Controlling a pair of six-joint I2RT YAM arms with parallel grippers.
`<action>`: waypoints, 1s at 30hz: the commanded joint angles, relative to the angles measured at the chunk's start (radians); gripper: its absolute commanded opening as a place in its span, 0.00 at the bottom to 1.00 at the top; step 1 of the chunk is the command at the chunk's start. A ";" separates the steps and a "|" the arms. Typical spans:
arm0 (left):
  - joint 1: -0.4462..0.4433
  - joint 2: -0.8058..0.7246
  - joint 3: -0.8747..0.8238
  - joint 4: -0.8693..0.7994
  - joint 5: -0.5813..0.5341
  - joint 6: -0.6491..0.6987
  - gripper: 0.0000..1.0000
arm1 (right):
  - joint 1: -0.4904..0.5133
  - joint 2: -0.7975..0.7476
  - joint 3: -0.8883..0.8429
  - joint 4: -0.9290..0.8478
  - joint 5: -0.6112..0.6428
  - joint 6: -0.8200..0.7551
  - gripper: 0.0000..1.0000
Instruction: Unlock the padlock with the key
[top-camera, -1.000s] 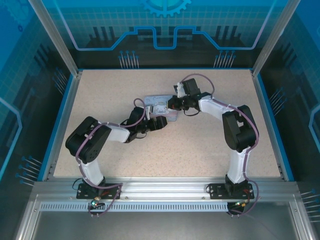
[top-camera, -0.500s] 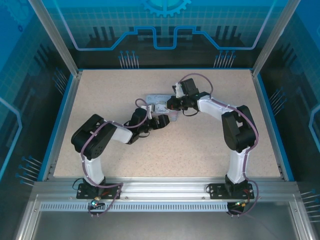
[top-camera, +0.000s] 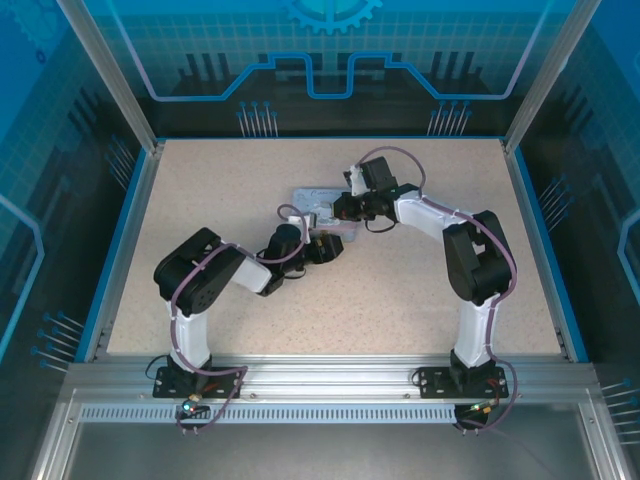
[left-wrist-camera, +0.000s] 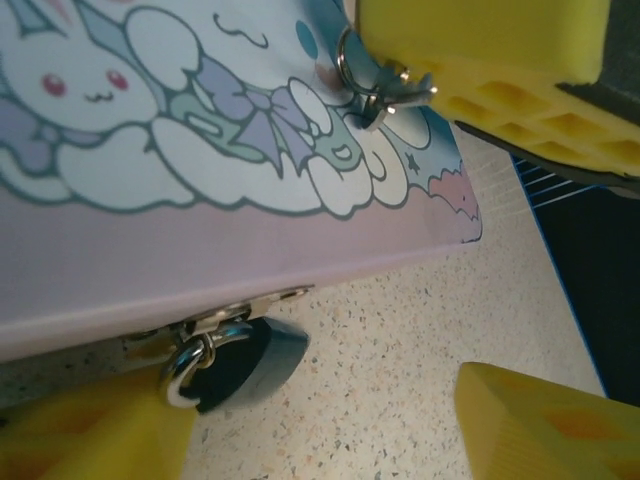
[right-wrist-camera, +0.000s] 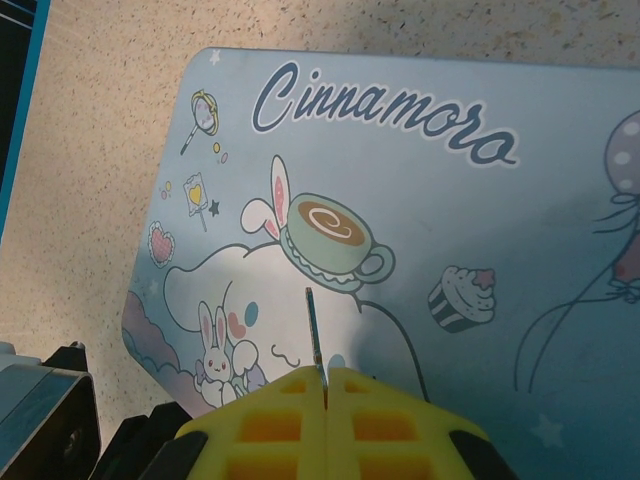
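My right gripper (right-wrist-camera: 325, 385) clamps the key (right-wrist-camera: 314, 335), its bow hidden in my pads (right-wrist-camera: 270, 425), blade pointing out over the tin (right-wrist-camera: 500, 250). My left gripper (left-wrist-camera: 320, 440) gapes around the half-covered padlock (left-wrist-camera: 248, 355) at the tin's hasp (left-wrist-camera: 270, 298).

A robotics lab test cell, closed in on every side. Well beyond the left gripper (top-camera: 328, 243) and the right gripper (top-camera: 338, 210), and out to either flank of them, silver aluminium extrusion posts (top-camera: 110, 75) framing glossy blue printed wall panels (top-camera: 330, 60) (gear emblem and circuit-style lines, much like an exhibition booth). Directly beneath both grippers, a speckled beige tabletop (top-camera: 400, 300) bounded by a narrow blue border (top-camera: 100, 300). Back from the grippers, at the arm bases, a slotted silver aluminium rail (top-camera: 330, 410) with black bolted mounting plates (top-camera: 455, 380). Along the arm behind the right gripper, exposed purple cabling (top-camera: 508, 262).
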 joint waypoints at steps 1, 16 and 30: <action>-0.013 -0.021 -0.032 0.111 -0.024 -0.013 0.60 | 0.017 0.050 -0.006 -0.112 0.024 -0.019 0.00; -0.012 -0.021 -0.006 0.086 -0.079 -0.047 0.47 | 0.020 0.050 -0.001 -0.108 0.018 -0.020 0.00; -0.012 -0.039 -0.003 -0.113 -0.160 -0.072 0.59 | 0.020 0.059 0.009 -0.115 0.018 -0.017 0.00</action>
